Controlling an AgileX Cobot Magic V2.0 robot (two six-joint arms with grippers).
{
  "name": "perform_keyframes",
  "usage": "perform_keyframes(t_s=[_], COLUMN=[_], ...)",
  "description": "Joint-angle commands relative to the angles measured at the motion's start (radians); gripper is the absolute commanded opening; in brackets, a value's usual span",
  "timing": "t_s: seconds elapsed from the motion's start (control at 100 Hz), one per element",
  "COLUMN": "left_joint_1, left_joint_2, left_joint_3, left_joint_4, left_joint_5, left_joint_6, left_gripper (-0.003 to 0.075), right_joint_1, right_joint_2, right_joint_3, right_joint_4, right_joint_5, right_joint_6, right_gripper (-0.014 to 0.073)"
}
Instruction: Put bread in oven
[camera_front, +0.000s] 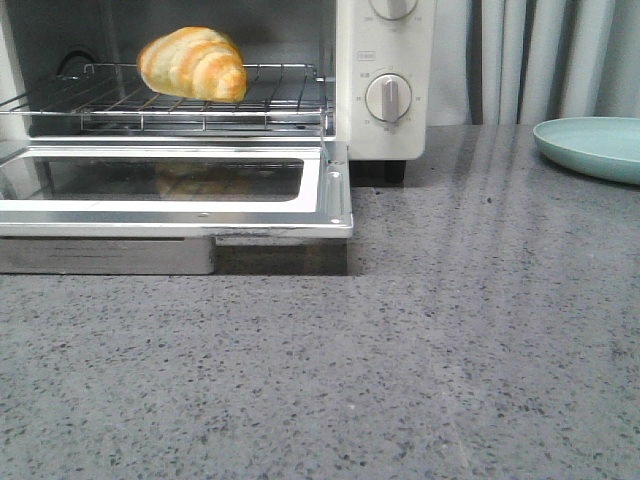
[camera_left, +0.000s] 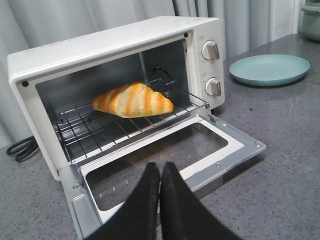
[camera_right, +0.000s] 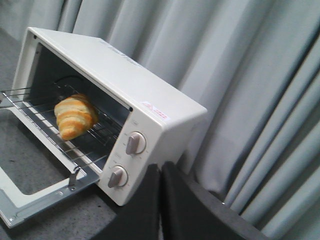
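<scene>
Grey speckled countertop (camera_front: 420, 350) carries the oven (camera_left: 115, 45), its glass door (camera_left: 165, 155) folded down flat and pale curtains (camera_right: 240, 75) hanging behind it. Inside the oven, the bread (camera_left: 133, 100) lies on the wire rack (camera_left: 100, 127), untouched by either arm. Only the left wrist view shows the black cord (camera_left: 20, 147) coiled beside the oven's far side; the teal plate (camera_left: 269, 69) past the dial knobs (camera_left: 212, 69) shows in the front view too. Neither gripper appears in the front view. The left gripper (camera_left: 160, 172) sits just in front of the oven door, fingers pressed together and holding nothing; the right gripper (camera_right: 161, 172) hovers near the oven's knob side, likewise closed and empty
</scene>
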Motion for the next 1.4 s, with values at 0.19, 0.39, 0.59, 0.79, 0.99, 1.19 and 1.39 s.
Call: perform_keyframes(t_s=[0.19, 0.39, 0.59, 0.79, 0.99, 1.19, 1.39], left_joint_1=[0.002, 0.002, 0.002, 0.002, 0.002, 0.002, 0.026], left_joint_2=[0.012, 0.012, 0.012, 0.012, 0.012, 0.012, 0.005], left_joint_3=[0.009, 0.009, 0.009, 0.009, 0.009, 0.045, 0.145], left_joint_4=[-0.026, -0.029, -0.029, -0.029, -0.029, -0.03, 0.108], left_joint_5=[-0.134, -0.134, -0.134, -0.134, -0.134, -0.141, -0.219], left_joint_6=[-0.001, -0.001, -0.001, -0.001, -0.001, -0.001, 0.005], left_gripper=[-0.0021, -0.0021, -0.0021, -0.0021, -0.0021, -0.0021, -0.0022], right_joint_1=[-0.017, -0.017, -0.017, -0.017, -0.017, -0.017, -0.017], right_joint_2=[-0.117, -0.117, -0.117, -0.117, -0.117, -0.117, -0.117], right_joint_3=[0.127, 0.149, 0.149, 0.149, 0.149, 0.149, 0.149], right_joint_4=[-0.063, -0.059, -0.058, -0.058, -0.058, -0.058, -0.058], right_joint_5=[-0.047, -0.077, -0.11, -0.104, -0.104, -0.104, -0.104], right_joint_6=[0.081, 0.304, 0.313, 0.313, 0.313, 0.313, 0.313], right_gripper=[-0.0067, -0.0069, -0.0069, -0.0069, -0.0069, -0.0069, -0.0069])
